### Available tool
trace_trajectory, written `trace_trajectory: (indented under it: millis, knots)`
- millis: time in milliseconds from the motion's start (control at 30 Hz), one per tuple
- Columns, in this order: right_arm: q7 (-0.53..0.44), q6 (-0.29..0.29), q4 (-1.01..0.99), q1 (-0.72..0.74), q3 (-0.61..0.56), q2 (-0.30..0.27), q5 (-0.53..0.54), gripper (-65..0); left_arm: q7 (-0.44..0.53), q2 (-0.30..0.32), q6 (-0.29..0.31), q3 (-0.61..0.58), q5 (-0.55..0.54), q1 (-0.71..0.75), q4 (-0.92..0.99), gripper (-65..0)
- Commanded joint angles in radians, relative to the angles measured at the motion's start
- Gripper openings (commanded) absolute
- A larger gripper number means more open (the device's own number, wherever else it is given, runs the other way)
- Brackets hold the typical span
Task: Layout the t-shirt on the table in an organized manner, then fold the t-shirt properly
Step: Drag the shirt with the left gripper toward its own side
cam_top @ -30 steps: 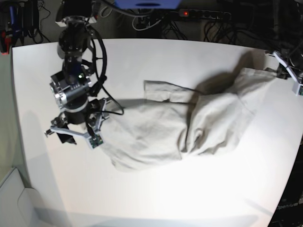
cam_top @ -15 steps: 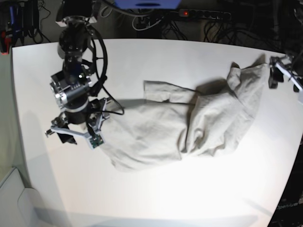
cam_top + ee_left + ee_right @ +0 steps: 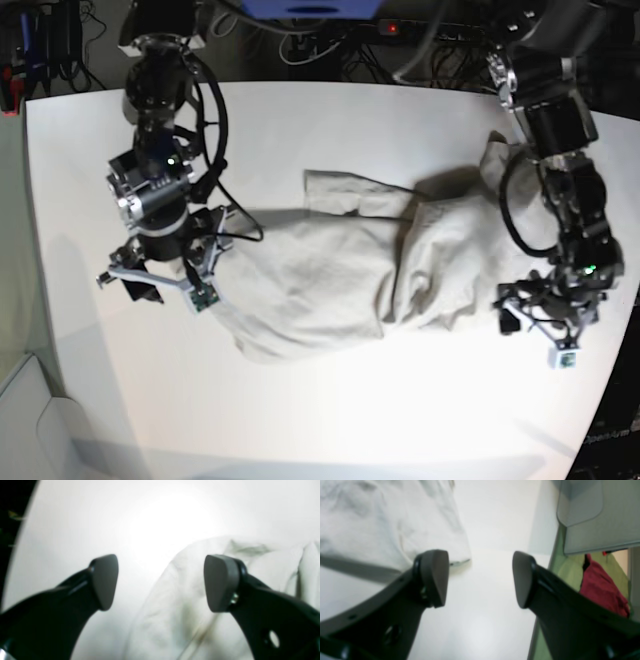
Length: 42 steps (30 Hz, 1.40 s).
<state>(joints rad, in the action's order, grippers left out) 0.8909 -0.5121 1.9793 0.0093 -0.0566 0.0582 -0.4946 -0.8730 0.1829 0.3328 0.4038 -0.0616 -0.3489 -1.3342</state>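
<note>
The light grey-beige t-shirt (image 3: 380, 260) lies crumpled across the middle of the white table (image 3: 330, 400), one sleeve spread toward the back and a bunched end at the far right. My left gripper (image 3: 535, 333) hovers open at the shirt's front right edge. In the left wrist view the left gripper (image 3: 161, 582) has nothing between its pads, and the t-shirt (image 3: 187, 610) lies below on the table (image 3: 75, 530). My right gripper (image 3: 152, 288) stands open at the shirt's left end. Seen from its wrist, the right gripper (image 3: 480, 578) is over bare table (image 3: 482, 620), with the t-shirt (image 3: 370, 530) beside its left finger.
Cables and a power strip (image 3: 430, 30) run behind the table's far edge. A grey bin (image 3: 30, 420) sits off the front left corner. Past the table edge, the right wrist view shows a grey panel (image 3: 595, 517) and a red cloth (image 3: 600, 590).
My left gripper opened and let go of the shirt's right end, which slumped back onto the table. The left arm then swung to the shirt's front right edge. The right arm stayed put.
</note>
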Motion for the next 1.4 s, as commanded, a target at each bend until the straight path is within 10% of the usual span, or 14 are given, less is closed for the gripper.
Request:
trace_trajectory:
  millis: [0, 500, 700, 1033, 1367]
  knots:
    - [-0.02, -0.012, 0.015, 0.018, -0.001, 0.002, -0.005, -24.4, 0.059, -0.004, -0.002, -0.021, 0.009, -0.032, 0.025, -13.3]
    - [-0.02, -0.012, 0.015, 0.013, 0.004, -0.002, -0.008, -24.5, 0.231, -0.023, 0.002, -0.044, 0.042, -0.12, 0.444, -15.6]
    - [-0.02, -0.012, 0.015, 0.016, 0.004, -0.002, -0.008, -24.5, 0.223, 0.0, -0.001, -0.019, 0.041, -0.111, 0.444, -65.0]
    - [-0.02, -0.012, 0.015, 0.014, 0.002, -0.022, -0.006, -24.5, 0.11, 0.01, 0.007, 0.375, 0.039, 0.009, 0.063, -64.7]
    - [-0.019, -0.012, -0.018, 0.019, -0.039, -0.016, -0.005, -24.3, 0.067, -0.033, 0.007, 0.404, 0.038, 0.142, -0.163, -64.6]
